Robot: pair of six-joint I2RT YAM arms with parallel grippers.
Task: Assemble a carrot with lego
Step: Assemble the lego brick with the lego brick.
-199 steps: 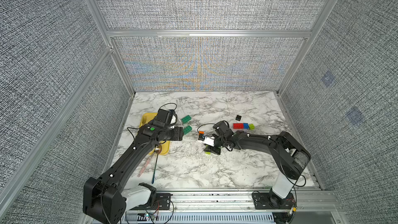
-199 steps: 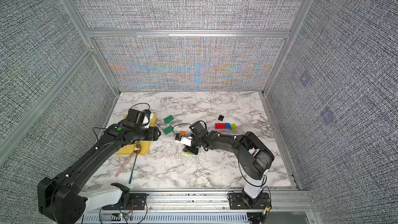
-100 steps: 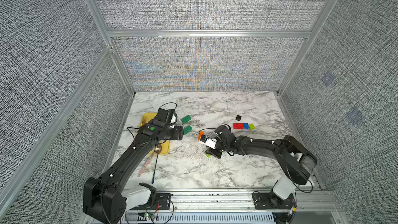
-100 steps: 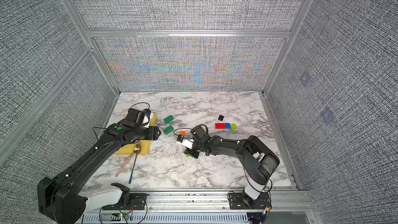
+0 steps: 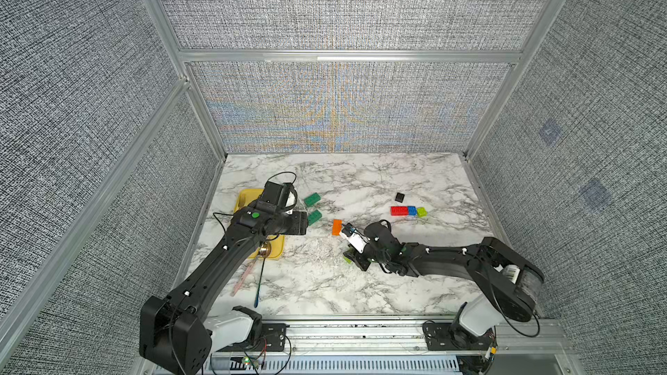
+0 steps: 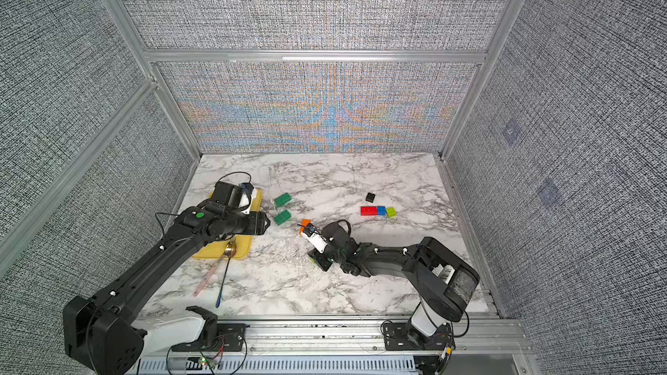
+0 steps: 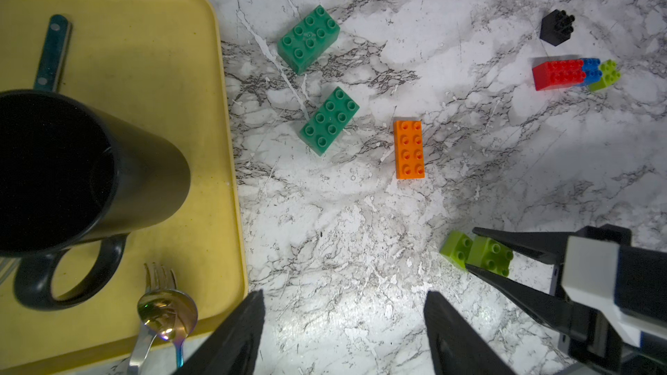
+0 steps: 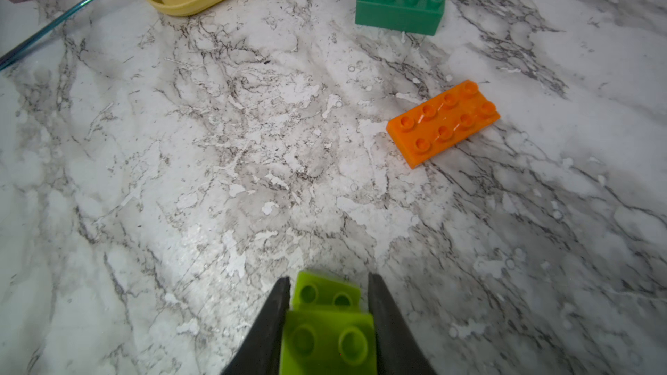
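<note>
My right gripper [image 8: 328,279] is shut on two joined lime bricks [image 8: 326,322], one offset ahead of the other, low on the marble [image 7: 476,254]. In both top views this pair [image 5: 347,258] [image 6: 314,260] sits at mid-table. An orange brick [image 5: 336,227] lies flat just beyond it. Two dark green bricks [image 7: 308,39] [image 7: 329,120] lie further left. A red brick [image 5: 399,210], a blue one [image 5: 412,210] and a lime one [image 5: 421,212] form a row at the right, with a black brick [image 5: 399,196] behind. My left gripper [image 7: 343,301] hovers open and empty near the tray. No assembled carrot shows.
A yellow tray [image 5: 245,196] at the left holds a black mug [image 7: 72,174], a spoon [image 7: 166,315] and a fork. A pink-handled utensil [image 5: 242,277] and a blue-handled one [image 5: 259,284] lie off its front edge. Enclosure walls ring the table.
The right arm's elbow has sunk lower and swung a little right, while its gripper keeps the lime bricks at nearly the same spot. The left arm has not moved.
</note>
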